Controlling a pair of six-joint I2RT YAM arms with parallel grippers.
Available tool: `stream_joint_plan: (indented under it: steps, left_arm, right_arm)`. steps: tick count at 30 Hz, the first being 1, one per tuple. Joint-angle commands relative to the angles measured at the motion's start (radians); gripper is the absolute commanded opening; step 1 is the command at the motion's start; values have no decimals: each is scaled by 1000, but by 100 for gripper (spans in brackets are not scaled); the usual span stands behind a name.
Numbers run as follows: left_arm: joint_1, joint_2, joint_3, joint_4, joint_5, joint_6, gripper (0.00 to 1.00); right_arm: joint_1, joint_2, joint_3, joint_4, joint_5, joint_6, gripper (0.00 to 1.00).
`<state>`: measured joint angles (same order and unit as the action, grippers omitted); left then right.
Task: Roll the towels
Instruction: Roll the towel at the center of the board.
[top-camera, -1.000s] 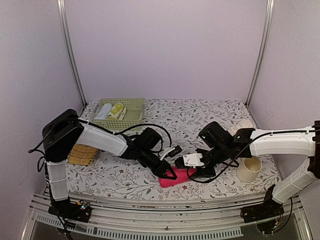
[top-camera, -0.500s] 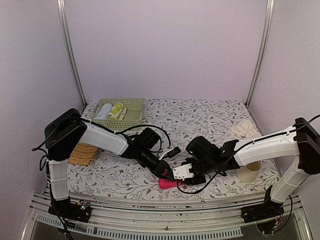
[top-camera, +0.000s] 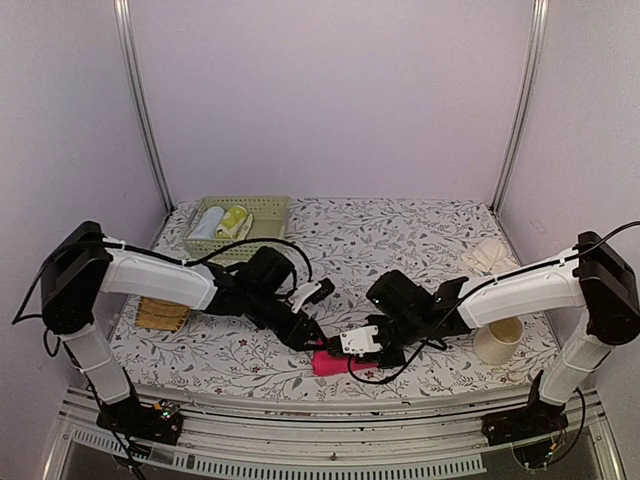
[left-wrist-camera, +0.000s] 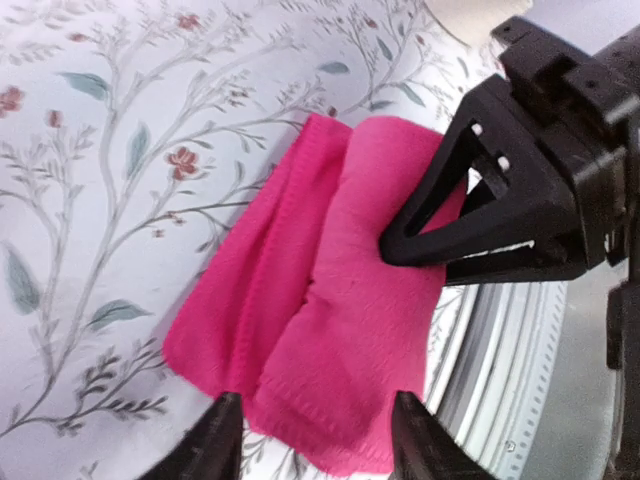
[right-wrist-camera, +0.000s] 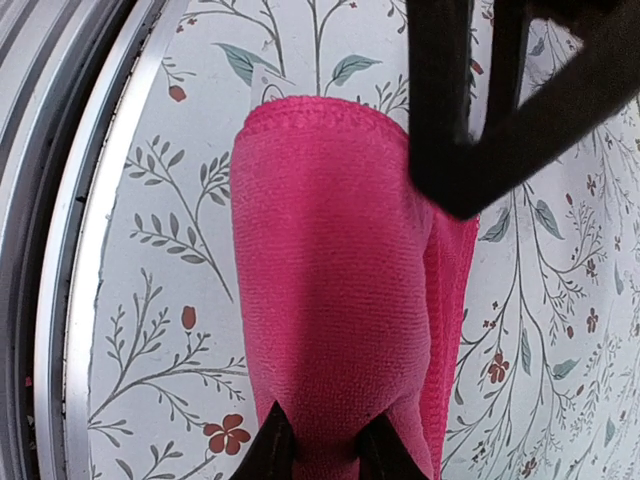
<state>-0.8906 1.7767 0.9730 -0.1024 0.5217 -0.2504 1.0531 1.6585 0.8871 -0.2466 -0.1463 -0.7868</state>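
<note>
Pink towel (top-camera: 340, 362) lies at the near edge of the surface (top-camera: 400, 235), between the two arms. It is already a short thick bundle, folded or rolled over itself, with one loose layer showing along its side. Whether the roll is tight I cannot tell. Right tool (right-wrist-camera: 325, 445) is closed on a pinch of cloth at one end of the bundle. Left tool (left-wrist-camera: 318, 435) stands with its fingers apart at the other end and holds nothing. So the first towel seems almost done; perhaps only the loose layer needs tidying. Cream towel (top-camera: 490, 258) is at the far right, beyond the mug (top-camera: 498, 340) and well apart from both tools. It looks crumpled, not rolled, so this half of the task is left.
</note>
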Motion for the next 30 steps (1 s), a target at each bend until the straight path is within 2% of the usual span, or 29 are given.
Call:
stream_joint_plan:
  steps: [1,5,9,10,13,19,30]
  left_arm:
    - [12,-190,-157,123,-259,-5,57]
    - [-56,-357,-314,242,-440,28,57]
    - [-203,-455,-399,289,-646,155,57]
    - [-280,-465,-420,302,-731,223,57]
    - [-350,-436,-415,305,-847,285,58]
    - [-472,-314,-340,298,-932,441,59]
    - [-519,-49,-126,248,-1002,642,63]
  right_arm:
    - [-57,100,16,-253,-209,56,11]
    - [-142,166,91,-345,-340,81,10]
    - [-223,282,186,-464,-460,86,9]
    - [-269,375,269,-549,-525,84,8]
    - [-307,460,315,-617,-585,78,8]
    - [-328,547,411,-702,-652,73,8]
    - [-339,599,460,-764,-715,77,8]
